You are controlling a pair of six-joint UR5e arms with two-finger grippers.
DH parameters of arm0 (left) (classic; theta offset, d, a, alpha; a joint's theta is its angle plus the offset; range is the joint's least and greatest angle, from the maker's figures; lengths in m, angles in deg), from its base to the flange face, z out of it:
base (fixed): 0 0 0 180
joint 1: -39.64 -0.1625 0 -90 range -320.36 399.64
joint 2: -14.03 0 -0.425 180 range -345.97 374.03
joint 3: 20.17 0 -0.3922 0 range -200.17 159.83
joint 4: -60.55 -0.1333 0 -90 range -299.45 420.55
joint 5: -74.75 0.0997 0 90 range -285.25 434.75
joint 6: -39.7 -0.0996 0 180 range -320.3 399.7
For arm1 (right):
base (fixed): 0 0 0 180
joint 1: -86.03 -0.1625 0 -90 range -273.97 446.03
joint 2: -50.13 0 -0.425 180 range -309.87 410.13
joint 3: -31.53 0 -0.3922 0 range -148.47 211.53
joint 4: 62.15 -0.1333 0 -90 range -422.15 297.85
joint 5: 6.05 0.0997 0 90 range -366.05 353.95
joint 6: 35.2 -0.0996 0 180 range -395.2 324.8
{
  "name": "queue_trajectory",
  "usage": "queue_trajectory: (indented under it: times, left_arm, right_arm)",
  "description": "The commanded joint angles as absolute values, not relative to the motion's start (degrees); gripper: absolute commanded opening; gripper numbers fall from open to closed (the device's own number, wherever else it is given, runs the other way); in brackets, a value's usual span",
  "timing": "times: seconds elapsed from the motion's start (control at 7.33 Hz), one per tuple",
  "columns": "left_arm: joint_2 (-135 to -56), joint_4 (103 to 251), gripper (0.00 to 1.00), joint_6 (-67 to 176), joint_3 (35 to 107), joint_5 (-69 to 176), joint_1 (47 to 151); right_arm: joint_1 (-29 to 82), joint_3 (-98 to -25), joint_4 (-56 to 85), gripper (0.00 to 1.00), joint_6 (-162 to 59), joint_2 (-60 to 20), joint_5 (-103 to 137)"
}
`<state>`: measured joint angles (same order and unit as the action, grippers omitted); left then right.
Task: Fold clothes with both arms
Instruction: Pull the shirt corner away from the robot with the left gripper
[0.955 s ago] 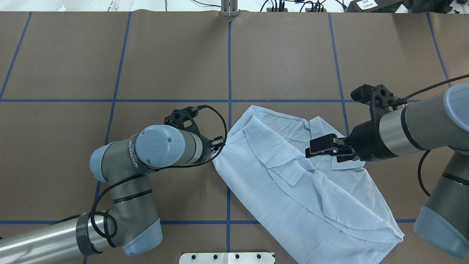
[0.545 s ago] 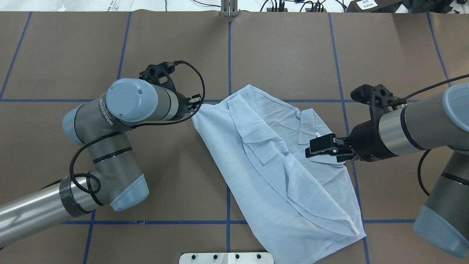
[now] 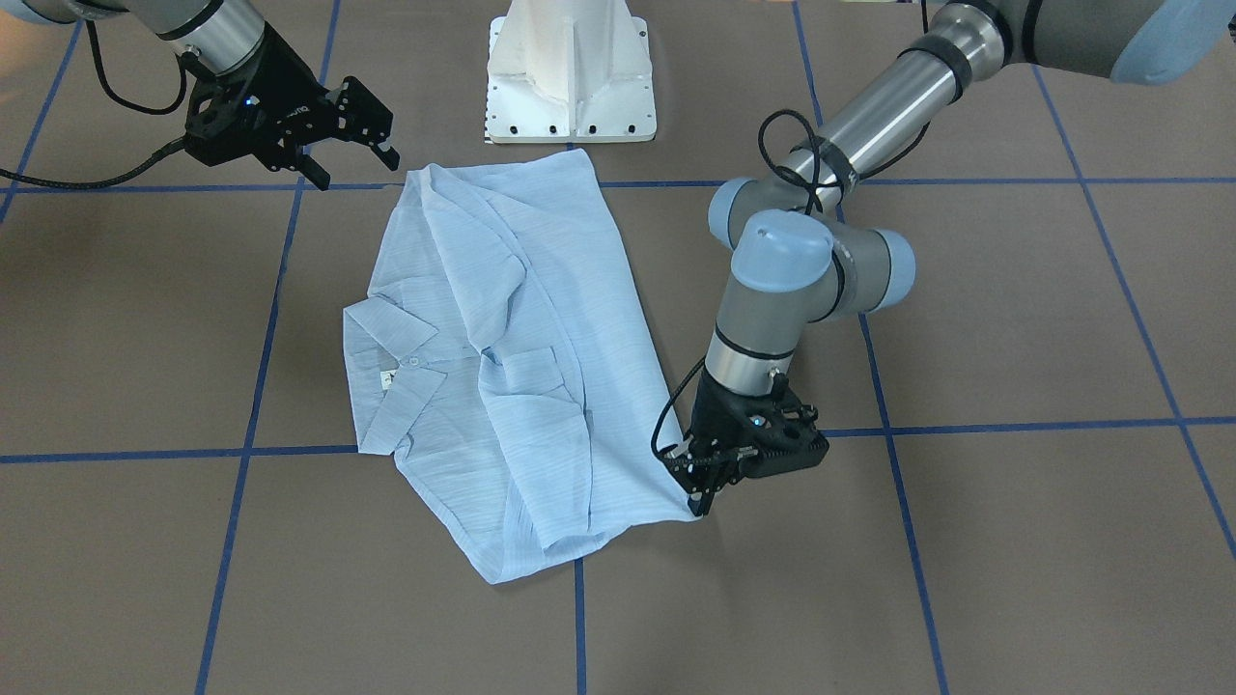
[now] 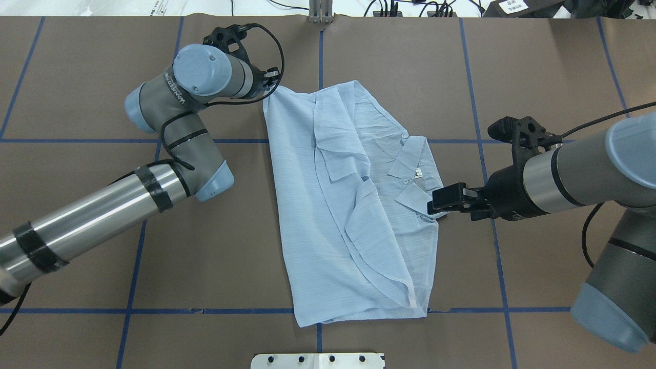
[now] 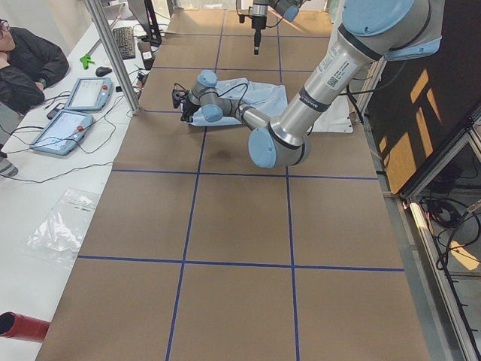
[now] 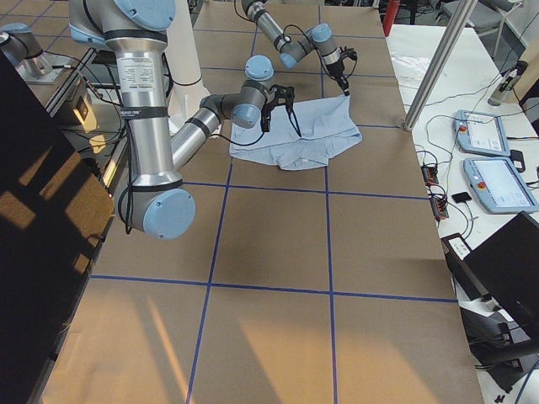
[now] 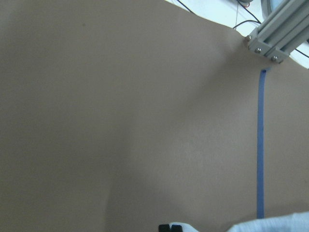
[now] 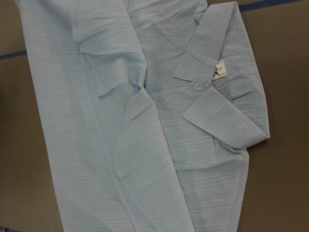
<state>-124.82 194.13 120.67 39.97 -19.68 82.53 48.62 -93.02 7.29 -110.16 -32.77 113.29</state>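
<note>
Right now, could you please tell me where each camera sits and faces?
Front-facing: across the table, facing the robot; left arm, right arm, pedestal.
Overhead: behind the robot, looking down; left gripper pinching the shirt, right gripper open.
Exterior left: table's left end, looking along; left arm near.
Exterior right: opposite end; right arm near.
Left wrist: faces bare table; hardly any gripper.
Right wrist: down onto the collar; no robot part.
Shared: front-facing and overhead show the whole shirt.

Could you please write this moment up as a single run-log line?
left hand: shut on shirt corner | right hand: open, raised near collar | shirt: on table
</note>
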Motion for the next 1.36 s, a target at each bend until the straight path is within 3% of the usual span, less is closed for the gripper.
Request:
queue_trajectory:
  times: [0.0, 1.09, 1.23]
  left_arm:
    - [-128.5, 201.5, 0.0, 116.7, 30.0, -19.3, 85.7]
    - [-131.3, 203.4, 0.03, 116.7, 27.7, -19.3, 85.7]
    - [-131.3, 203.4, 0.91, 116.6, 27.8, -19.3, 85.7]
  right_arm:
    - [48.7, -91.8, 7.3, 1.0, -110.4, -31.0, 112.1]
    - [49.6, -91.5, 7.4, 1.0, -110.1, -31.0, 110.5]
    - [50.0, -91.4, 7.5, 1.0, -110.1, -31.0, 110.5]
